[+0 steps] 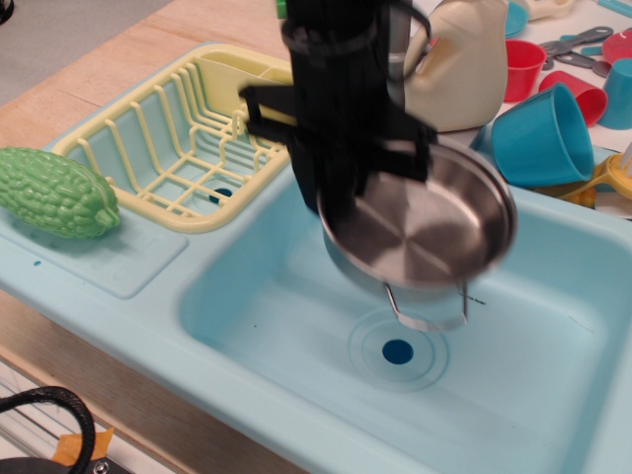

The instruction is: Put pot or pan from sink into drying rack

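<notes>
Nearest, the sink [257,326] lies bare around its dark drain hole [397,352]. Above it hangs the pan [425,232], tilted toward the camera, one wire handle dangling below its rim. The gripper [341,202] has its jaws clamped on the pan's left rim. Beyond, to the left, the drying rack [148,138] waits. The carry should go well if the pan is kept high enough to pass over the rack's near wall, then lowered level between the ribs before release.
</notes>
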`<state>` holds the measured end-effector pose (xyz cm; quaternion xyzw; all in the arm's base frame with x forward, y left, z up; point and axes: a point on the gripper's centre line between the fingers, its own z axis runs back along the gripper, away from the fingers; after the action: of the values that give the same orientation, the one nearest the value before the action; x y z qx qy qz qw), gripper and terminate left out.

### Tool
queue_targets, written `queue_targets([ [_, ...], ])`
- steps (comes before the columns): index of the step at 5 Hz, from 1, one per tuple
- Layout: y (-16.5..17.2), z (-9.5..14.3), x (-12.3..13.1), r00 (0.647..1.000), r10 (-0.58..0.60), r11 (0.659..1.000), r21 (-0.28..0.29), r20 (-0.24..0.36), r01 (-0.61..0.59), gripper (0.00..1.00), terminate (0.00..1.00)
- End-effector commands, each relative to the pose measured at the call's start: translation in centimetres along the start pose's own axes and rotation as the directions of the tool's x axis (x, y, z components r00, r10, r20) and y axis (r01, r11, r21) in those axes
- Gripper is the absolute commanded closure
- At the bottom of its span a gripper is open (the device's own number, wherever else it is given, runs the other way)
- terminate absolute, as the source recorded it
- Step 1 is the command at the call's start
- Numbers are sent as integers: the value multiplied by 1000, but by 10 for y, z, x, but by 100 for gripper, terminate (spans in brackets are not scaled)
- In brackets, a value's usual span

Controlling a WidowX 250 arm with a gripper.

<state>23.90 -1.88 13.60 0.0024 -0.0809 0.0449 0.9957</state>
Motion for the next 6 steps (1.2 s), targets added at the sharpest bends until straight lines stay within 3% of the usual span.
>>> queue_targets([
  [1, 48, 28, 30, 996, 4, 1000, 29, 87, -7, 100, 0],
  [4, 147, 20, 41, 995, 40, 999, -6, 96, -40, 100, 0],
  [6, 182, 11, 46, 995, 27, 999, -44, 99, -23, 100, 0],
])
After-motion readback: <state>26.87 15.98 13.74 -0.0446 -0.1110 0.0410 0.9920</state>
